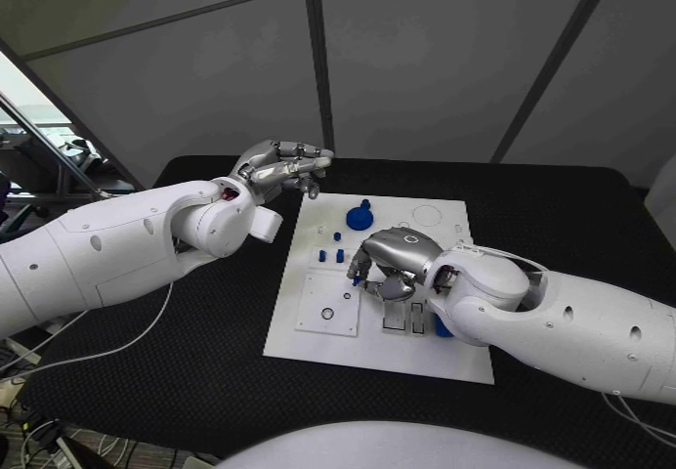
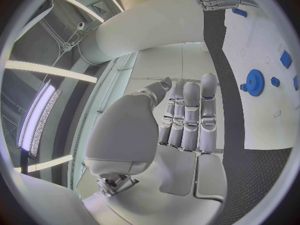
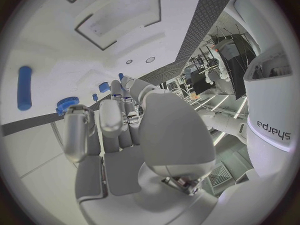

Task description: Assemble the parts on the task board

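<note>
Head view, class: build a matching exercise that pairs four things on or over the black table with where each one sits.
Things:
1. left robot hand
2. right robot hand
3. blue gear
4. task board

Places:
A. lying flat in the middle of the black table
B. raised above the table, off the board's far left corner
C. low over the middle of the board
D. standing on the far part of the board

Pairs: 1-B, 2-C, 3-D, 4-A
</note>
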